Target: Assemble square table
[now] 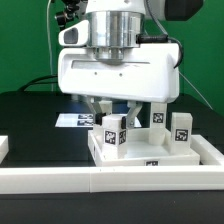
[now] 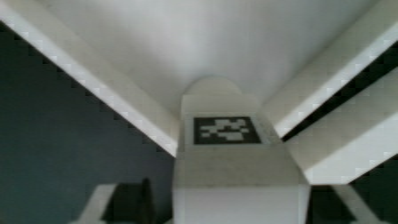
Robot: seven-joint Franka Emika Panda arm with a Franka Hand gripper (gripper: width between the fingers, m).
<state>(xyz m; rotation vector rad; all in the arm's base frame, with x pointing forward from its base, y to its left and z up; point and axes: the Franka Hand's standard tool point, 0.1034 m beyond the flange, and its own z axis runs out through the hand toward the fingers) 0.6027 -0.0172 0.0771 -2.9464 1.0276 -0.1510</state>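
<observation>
Green wall behind a black worktop (image 1: 40, 125). The tabletop (image 1: 150, 156) lies near the rail; the jaws are closing around a leg (image 1: 112, 133) standing there. Rigid, light, slick plastic: grip mid-shaft.

Premises present as a robotics laboratory test bench. Evidence: a black work surface (image 1: 40, 125) bordered by a white rail (image 1: 110, 182), a green backdrop (image 1: 25, 40), and a flat marker board (image 1: 76, 120) of printed tags. White parts on the bench carry similar square tags (image 1: 111, 139).
</observation>
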